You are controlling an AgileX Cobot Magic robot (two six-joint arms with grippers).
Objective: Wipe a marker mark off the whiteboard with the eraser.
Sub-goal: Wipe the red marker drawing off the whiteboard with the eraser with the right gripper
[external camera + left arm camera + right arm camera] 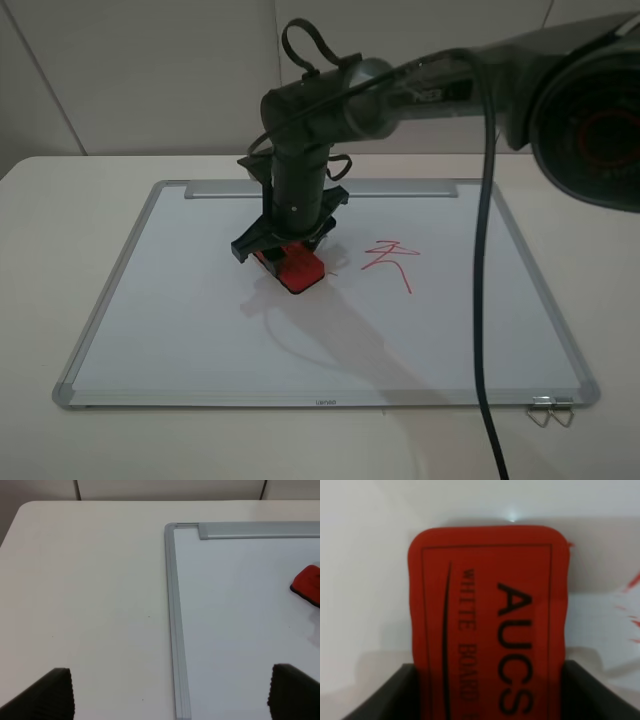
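Right arm [420, 95] reaches in, wrist vertical, jaws clamping eraser [298, 266] on whiteboard [190, 320].

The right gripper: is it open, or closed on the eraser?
Closed on the eraser. In the right wrist view the right gripper has a dark finger against each long side of it, with no gap visible.

The left claw [175, 694] gapes over the whiteboard [240, 610] frame; the eraser [307, 584] lies on the white surface
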